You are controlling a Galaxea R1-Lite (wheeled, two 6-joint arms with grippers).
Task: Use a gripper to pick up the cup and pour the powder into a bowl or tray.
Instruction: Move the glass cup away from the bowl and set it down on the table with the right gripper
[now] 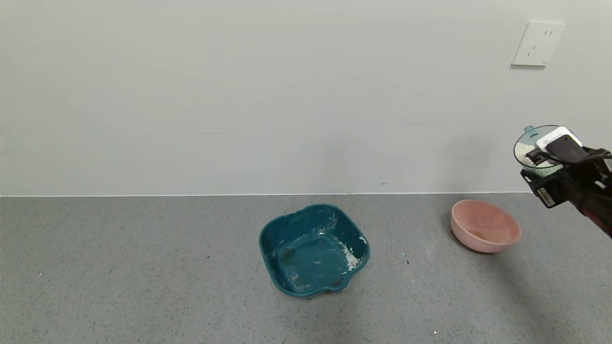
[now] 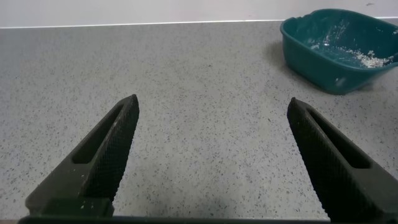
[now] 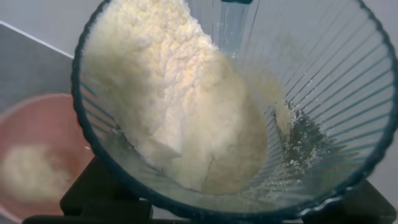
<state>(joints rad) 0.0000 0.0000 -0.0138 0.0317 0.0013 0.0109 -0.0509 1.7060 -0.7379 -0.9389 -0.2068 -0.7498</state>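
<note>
Cup lifted and nearly upright, above and right of the pink bowl; the pour itself is already done.

Head view: the right claw (image 1: 550, 169) holds the cup (image 1: 534, 149) raised at the far right, above and just right of the bowl (image 1: 485, 225) on the grey speckled tabletop (image 1: 143, 267); a teal tray (image 1: 313, 248) with white traces sits mid-table, well apart; a plain pale wall with a socket (image 1: 537, 43) stands behind; left wrist view: the left claw (image 2: 211, 155) hangs wide open and idle over bare tabletop, the tray at its far right; right wrist view: the powder (image 3: 174, 106) is heaped against the cup's side, the bowl below; so I judge the pick-up done, the pouring too.
</note>
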